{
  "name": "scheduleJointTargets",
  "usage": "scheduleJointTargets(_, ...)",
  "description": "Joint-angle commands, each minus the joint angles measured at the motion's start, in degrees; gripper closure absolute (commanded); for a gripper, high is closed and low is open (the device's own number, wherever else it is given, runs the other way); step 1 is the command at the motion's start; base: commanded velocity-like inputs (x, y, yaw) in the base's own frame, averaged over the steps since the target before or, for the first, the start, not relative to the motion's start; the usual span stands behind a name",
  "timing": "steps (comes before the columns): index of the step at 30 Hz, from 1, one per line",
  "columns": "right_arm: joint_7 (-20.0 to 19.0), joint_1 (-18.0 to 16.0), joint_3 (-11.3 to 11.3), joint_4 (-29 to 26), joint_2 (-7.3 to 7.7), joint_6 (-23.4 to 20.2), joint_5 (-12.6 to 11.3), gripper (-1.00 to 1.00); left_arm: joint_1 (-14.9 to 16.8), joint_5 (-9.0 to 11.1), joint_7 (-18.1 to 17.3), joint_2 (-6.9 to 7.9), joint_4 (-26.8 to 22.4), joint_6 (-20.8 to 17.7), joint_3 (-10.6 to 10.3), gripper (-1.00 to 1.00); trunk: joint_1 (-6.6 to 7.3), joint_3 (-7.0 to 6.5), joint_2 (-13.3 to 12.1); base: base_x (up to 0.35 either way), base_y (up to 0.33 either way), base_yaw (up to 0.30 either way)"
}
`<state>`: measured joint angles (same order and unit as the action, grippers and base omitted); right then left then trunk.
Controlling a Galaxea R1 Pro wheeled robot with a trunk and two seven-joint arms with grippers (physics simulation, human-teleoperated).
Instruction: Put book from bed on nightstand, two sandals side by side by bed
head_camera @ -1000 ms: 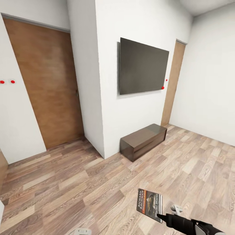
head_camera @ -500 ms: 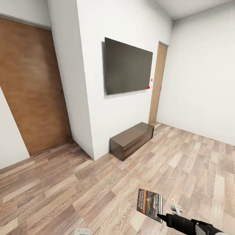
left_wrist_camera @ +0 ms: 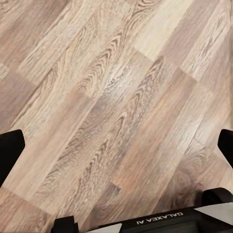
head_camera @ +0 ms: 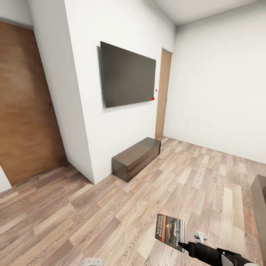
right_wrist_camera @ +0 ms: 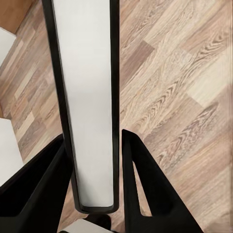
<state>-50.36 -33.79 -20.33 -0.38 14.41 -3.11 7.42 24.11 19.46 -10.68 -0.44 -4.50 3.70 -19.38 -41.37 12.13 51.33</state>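
The book (head_camera: 170, 228), a thin dark paperback with white "RICHARD BACHMAN" lettering, hangs above the wood floor at the lower right of the head view. My right gripper (head_camera: 186, 246) is shut on its near edge. In the right wrist view the book (right_wrist_camera: 85, 97) stands edge-on, pinched between the two black fingers (right_wrist_camera: 143, 179). My left gripper (left_wrist_camera: 116, 145) is open over bare floor planks, its fingertips (left_wrist_camera: 9, 150) far apart with nothing between them. The sandals and nightstands are out of view.
A dark flat screen (head_camera: 127, 79) hangs on the white wall above a long low dark brown cabinet (head_camera: 136, 157). Wooden doors stand at the left (head_camera: 26, 107) and far back (head_camera: 162, 99). A dark brown furniture edge (head_camera: 258, 199) enters at the right; I cannot tell whether it is the bed.
The head view has swung to the right, so walls, screen and cabinet have shifted left and the brown edge has come in. The book and right gripper hold the same spot in the picture.
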Motion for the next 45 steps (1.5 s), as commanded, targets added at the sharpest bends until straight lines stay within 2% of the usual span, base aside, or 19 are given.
scheduleJointTargets(1, -0.18, -0.04, -0.85, -0.06, 0.01, -0.32, 0.40, 1.00, 0.06, 0.54, -0.14, 0.00, 0.10, 0.26, -0.48, -1.00, -0.01, 0.08, 0.06, 0.000, 0.000, -0.252)
scheduleJointTargets(45, -0.36, -0.04, -0.85, -0.06, 0.09, -0.32, 0.40, 1.00, 0.06, 0.56, -0.13, 0.00, 0.10, 0.29, -0.48, -1.00, -0.01, 0.08, 0.06, 0.000, 0.000, -0.251)
